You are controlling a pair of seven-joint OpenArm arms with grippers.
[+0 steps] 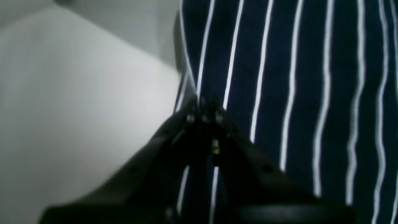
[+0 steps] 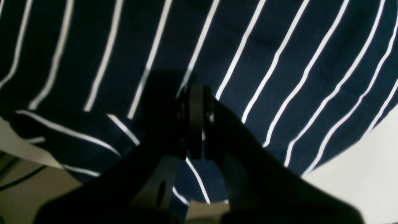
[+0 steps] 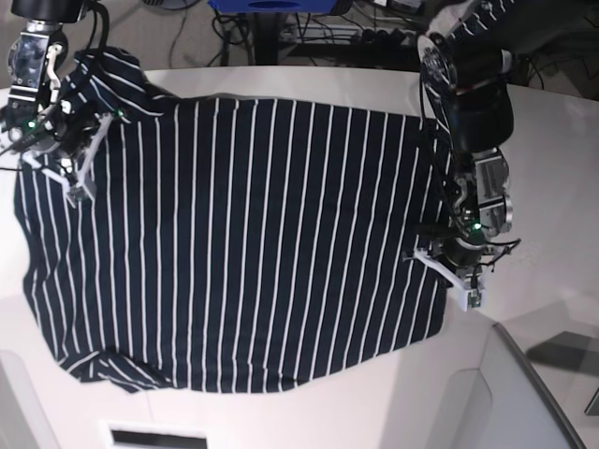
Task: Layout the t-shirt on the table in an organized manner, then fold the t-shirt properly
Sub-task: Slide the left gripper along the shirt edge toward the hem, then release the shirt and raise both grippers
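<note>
The dark navy t-shirt (image 3: 243, 243) with thin white stripes lies spread across the white table (image 3: 547, 187), its lower left corner slightly rumpled. My left gripper (image 3: 432, 251) is at the shirt's right edge. In the left wrist view its jaws (image 1: 205, 105) are shut, pinching the edge of the t-shirt (image 1: 311, 77) beside the bare table (image 1: 77, 93). My right gripper (image 3: 73, 190) is over the shirt's upper left part. In the right wrist view it (image 2: 197, 93) is shut, tips pressed into the t-shirt (image 2: 279, 46), with a cloth fold at the lower left.
The table's far edge curves along the top, with cables and a blue object (image 3: 271, 5) on the floor behind it. A grey panel (image 3: 533, 393) stands at the lower right. A dark slot (image 3: 154, 437) sits at the near edge.
</note>
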